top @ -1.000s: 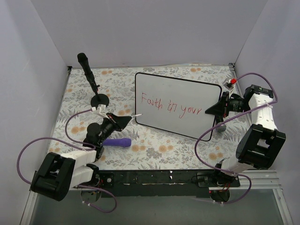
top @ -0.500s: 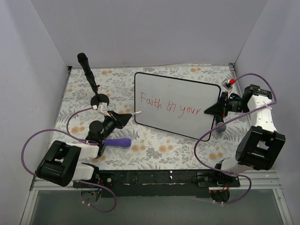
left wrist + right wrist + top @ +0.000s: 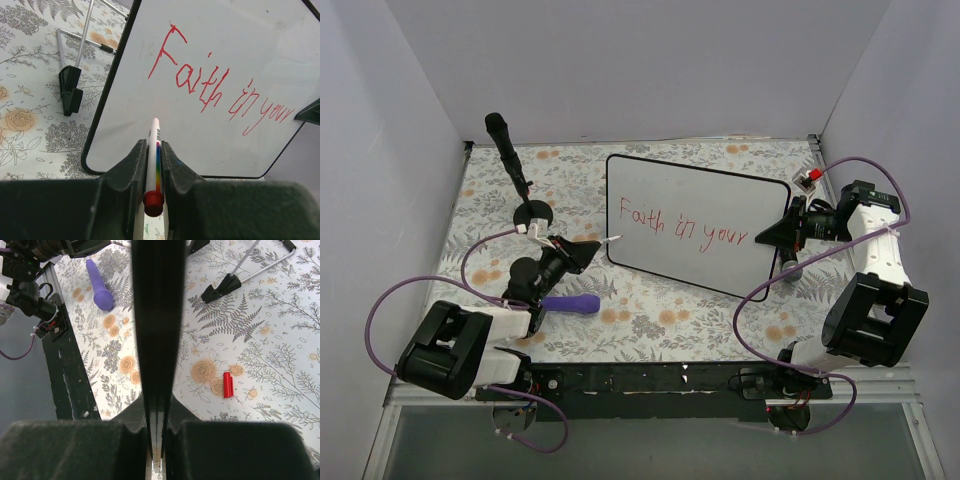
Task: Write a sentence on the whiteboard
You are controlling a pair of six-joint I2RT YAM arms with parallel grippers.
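The whiteboard point(image 3: 720, 195) stands tilted at mid table, and it also shows in the left wrist view point(image 3: 250, 45). The sentence point(image 3: 682, 228) is one red line reading "Faith in your" point(image 3: 215, 92). My left gripper point(image 3: 582, 252) point(image 3: 152, 146) is shut on a white marker pen point(image 3: 153, 160) with a red end. The pen's tip points at the board's lower left area; I cannot tell if it touches. My right gripper point(image 3: 782, 232) point(image 3: 157, 407) is shut on the whiteboard's right edge, seen edge-on as a black band point(image 3: 157, 315).
A black stick on a round base point(image 3: 512, 160) stands at the back left. A purple handle-shaped object point(image 3: 570, 303) point(image 3: 98, 285) lies near the left arm. A red pen cap point(image 3: 228, 385) lies on the floral cloth. The board's black feet point(image 3: 70, 92) point(image 3: 222, 287) rest on the cloth.
The left arm has swung slightly, bringing the pen closer to the board's left edge. The board has shifted a little to the left. The right gripper keeps its hold.
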